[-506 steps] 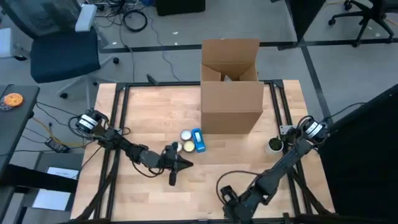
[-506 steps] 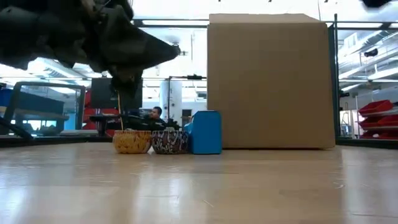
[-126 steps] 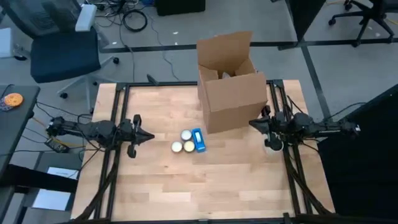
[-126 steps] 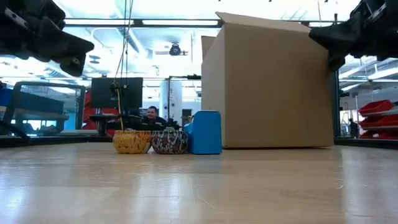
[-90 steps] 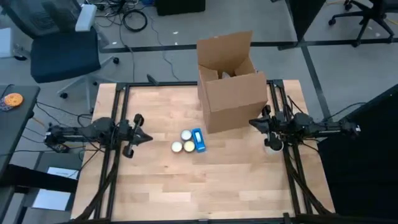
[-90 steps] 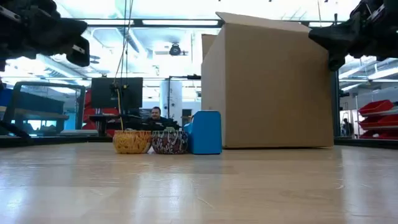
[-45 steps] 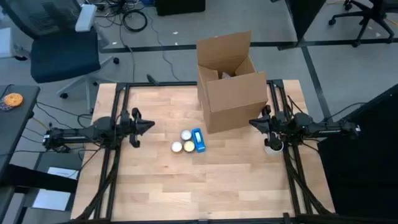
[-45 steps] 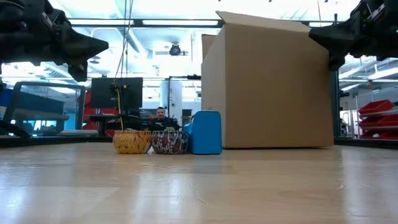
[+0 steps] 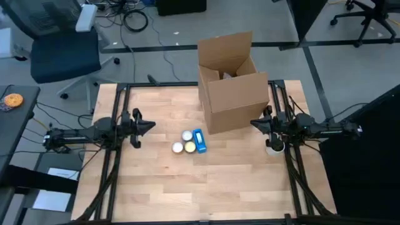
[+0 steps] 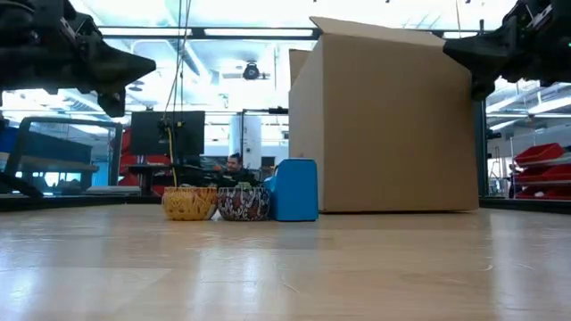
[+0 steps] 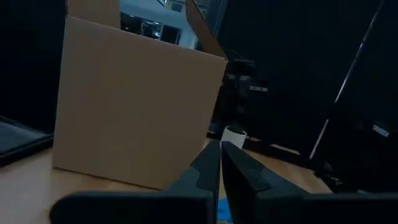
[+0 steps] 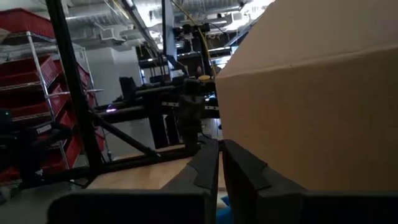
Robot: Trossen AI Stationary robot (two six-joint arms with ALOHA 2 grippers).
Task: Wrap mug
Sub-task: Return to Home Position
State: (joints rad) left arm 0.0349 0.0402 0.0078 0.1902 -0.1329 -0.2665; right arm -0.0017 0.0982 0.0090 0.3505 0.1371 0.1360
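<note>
Since both arms reach in only a little way from the side edges of the desk, the job looks nearly closed. The left hand hangs over the desk's left part, fingers pressed together on nothing. The right hand, likewise clenched and empty, points at the cardboard box from just beside its right wall. The mug itself cannot be seen; I judge it lies inside the box, whose flaps stand open. The main risk is on the right: a swing of that arm toward the middle could shove the light box askew, and the white cup under its wrist could tip if the arm drops. The blue block in front of the box is well apart from both hands.
</note>
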